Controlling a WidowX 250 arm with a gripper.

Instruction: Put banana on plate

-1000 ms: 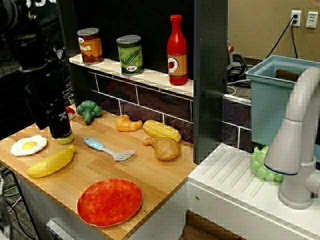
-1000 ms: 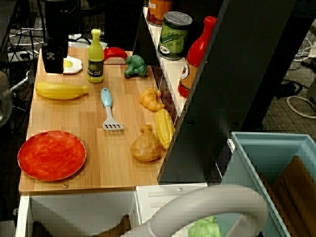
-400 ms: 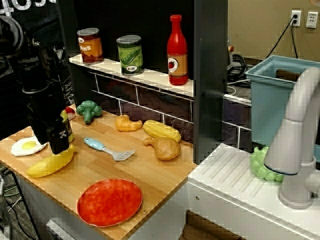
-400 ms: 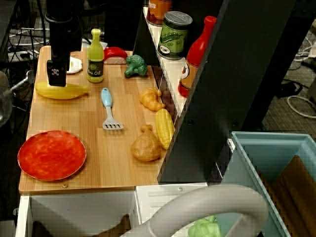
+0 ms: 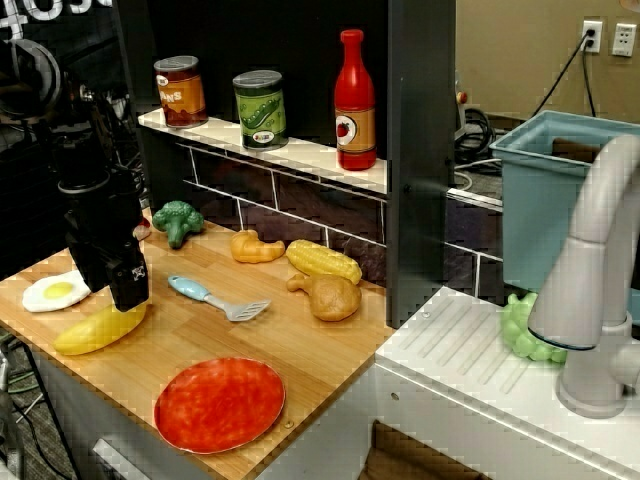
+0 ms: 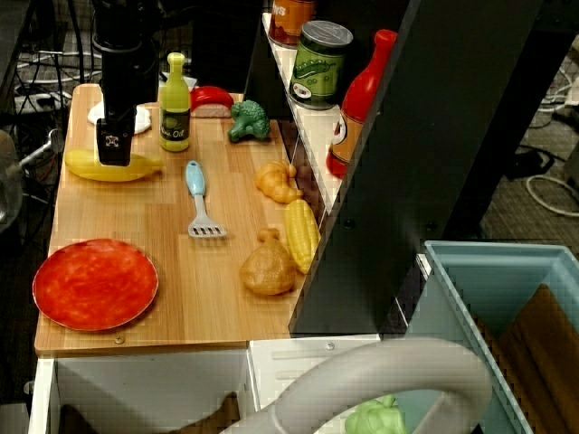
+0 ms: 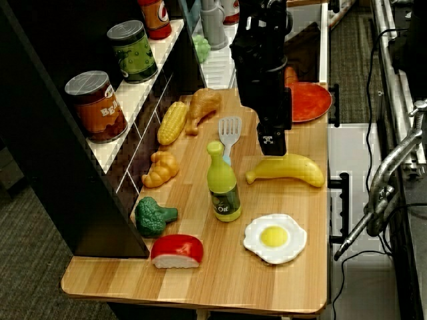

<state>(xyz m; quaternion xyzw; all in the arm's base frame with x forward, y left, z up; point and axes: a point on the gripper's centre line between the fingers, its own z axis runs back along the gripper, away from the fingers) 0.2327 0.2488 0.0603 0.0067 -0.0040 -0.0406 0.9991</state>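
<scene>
My gripper (image 5: 128, 297) low over the banana's (image 5: 95, 330) middle on the wooden counter (image 5: 300, 345), fingers open and holding nothing, blue spatula (image 5: 215, 299) beside, red-orange plate (image 5: 220, 403) near, apart from banana

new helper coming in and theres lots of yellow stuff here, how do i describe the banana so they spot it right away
On the wooden counter, look at the open front edge, away from the shelf wall, between the fried egg and the red plate. The banana lies flat there, right under the black gripper. It is smooth, plain yellow and gently curved, unlike the ridged corn by the wall or the upright oil bottle.
</scene>
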